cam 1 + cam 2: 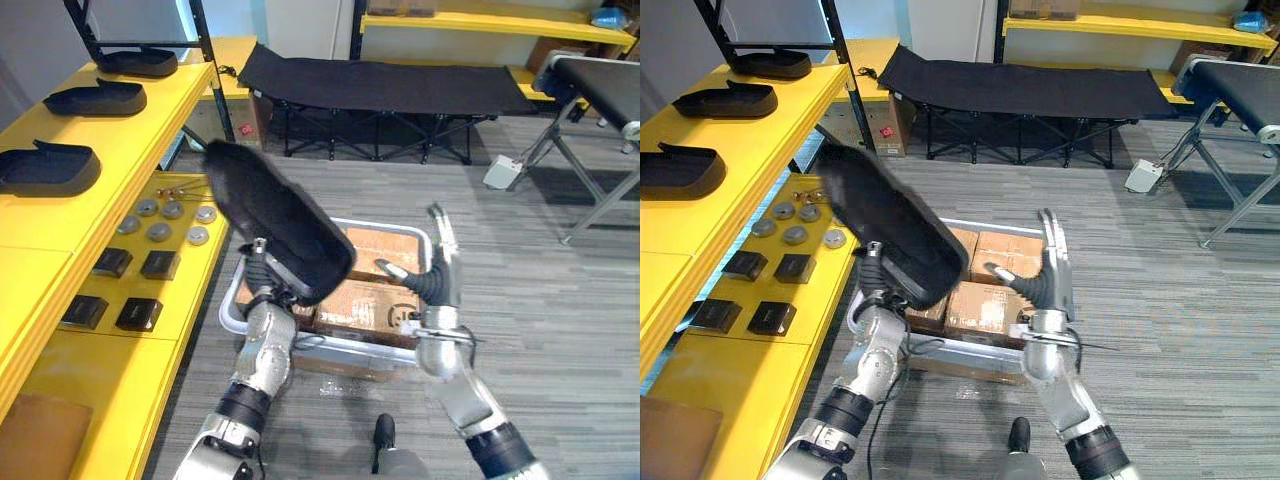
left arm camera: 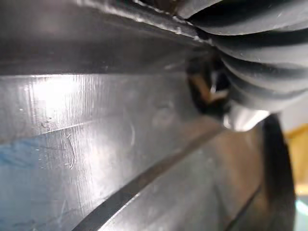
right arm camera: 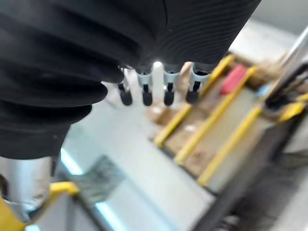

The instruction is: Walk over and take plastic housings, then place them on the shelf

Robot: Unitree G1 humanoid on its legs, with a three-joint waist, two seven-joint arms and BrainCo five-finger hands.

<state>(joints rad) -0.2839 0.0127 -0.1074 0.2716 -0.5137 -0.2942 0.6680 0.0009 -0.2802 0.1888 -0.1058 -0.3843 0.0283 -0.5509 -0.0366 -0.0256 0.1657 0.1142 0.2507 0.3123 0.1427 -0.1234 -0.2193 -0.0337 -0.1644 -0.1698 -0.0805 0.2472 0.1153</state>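
My left hand holds a large black plastic housing up and tilted, just right of the yellow shelf. The housing's glossy surface lies right against that hand in the left wrist view. Three more black housings lie in a row on the shelf's upper level. My right hand is raised to the right of the held housing with its fingers straight and nothing in it.
Small black boxes and round metal discs lie on the lower yellow shelf level. A light plastic tub with cardboard boxes stands just ahead. A black folding cot is further back; a white box sits on the floor.
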